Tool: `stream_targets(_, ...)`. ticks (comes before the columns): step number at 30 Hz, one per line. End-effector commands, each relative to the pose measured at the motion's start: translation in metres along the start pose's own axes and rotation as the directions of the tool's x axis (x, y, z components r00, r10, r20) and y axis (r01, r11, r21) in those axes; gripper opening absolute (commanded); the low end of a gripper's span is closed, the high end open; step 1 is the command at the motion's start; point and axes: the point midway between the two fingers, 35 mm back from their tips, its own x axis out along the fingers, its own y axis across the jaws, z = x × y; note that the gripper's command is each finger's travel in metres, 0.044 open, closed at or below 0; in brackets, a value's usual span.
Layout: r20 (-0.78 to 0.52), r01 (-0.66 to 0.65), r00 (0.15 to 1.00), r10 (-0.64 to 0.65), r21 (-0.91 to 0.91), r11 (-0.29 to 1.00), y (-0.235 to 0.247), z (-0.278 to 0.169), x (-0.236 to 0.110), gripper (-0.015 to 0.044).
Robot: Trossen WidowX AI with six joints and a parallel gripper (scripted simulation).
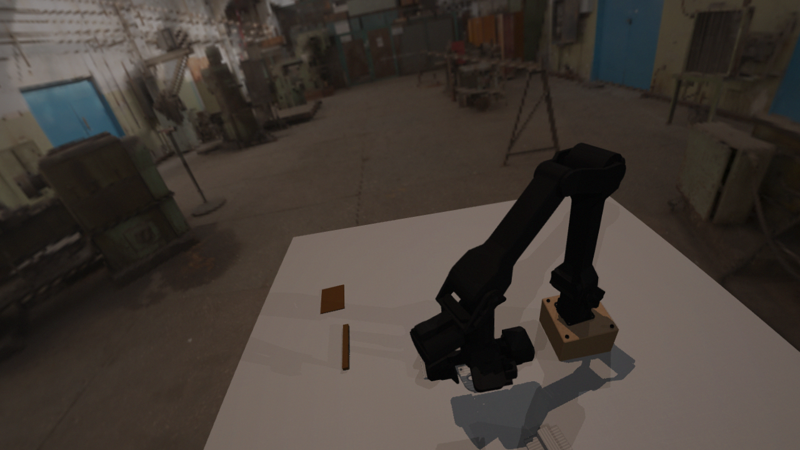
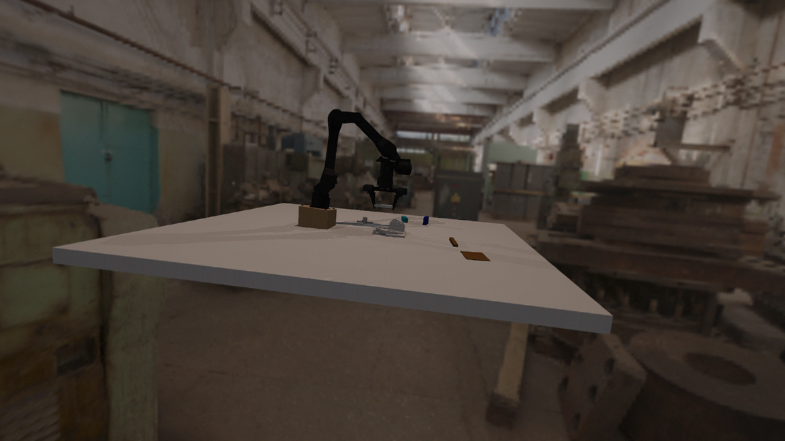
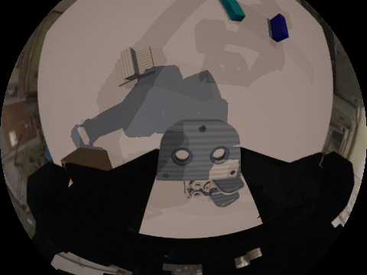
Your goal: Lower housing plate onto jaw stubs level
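Black gripper (image 1: 465,375) (image 2: 384,207) (image 3: 198,152) clamped on a grey, ridged housing plate (image 1: 465,377) (image 2: 383,205) (image 3: 199,134) (round-cornered, two ringed holes), above the white, flat tabletop (image 1: 391,268) (image 2: 331,270) (image 3: 88,50).

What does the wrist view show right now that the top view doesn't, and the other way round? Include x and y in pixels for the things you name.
Wrist only: the teal block (image 2: 404,218) (image 3: 236,13) and the blue block (image 2: 425,220) (image 3: 280,28).

Top only: the arm's elbow (image 1: 592,165) (image 2: 343,116) and the whole brown square (image 1: 332,299) (image 2: 475,255); an orange-brown speck in the wrist view is too small to identify.

Both: the gripper (image 1: 465,379) (image 2: 384,208) (image 3: 198,152), housing plate (image 1: 465,375) (image 2: 382,205) (image 3: 199,135), ribbed block (image 1: 552,437) (image 2: 364,219) (image 3: 144,63) and wooden base (image 1: 584,347) (image 2: 317,217) (image 3: 89,157).
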Motion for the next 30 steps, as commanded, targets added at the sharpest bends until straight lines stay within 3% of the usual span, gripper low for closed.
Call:
stream_targets(1,0.002,-0.002,1.000,0.002,0.091,0.996,-0.002,-0.006,0.000,0.0351)
stream_targets(15,0.001,-0.001,1.000,0.001,0.437,0.900,-0.010,-0.036,0.000,0.0351)
stream_targets(30,-0.001,0.001,1.000,-0.001,0.744,0.668,-0.016,-0.068,0.000,0.0351)
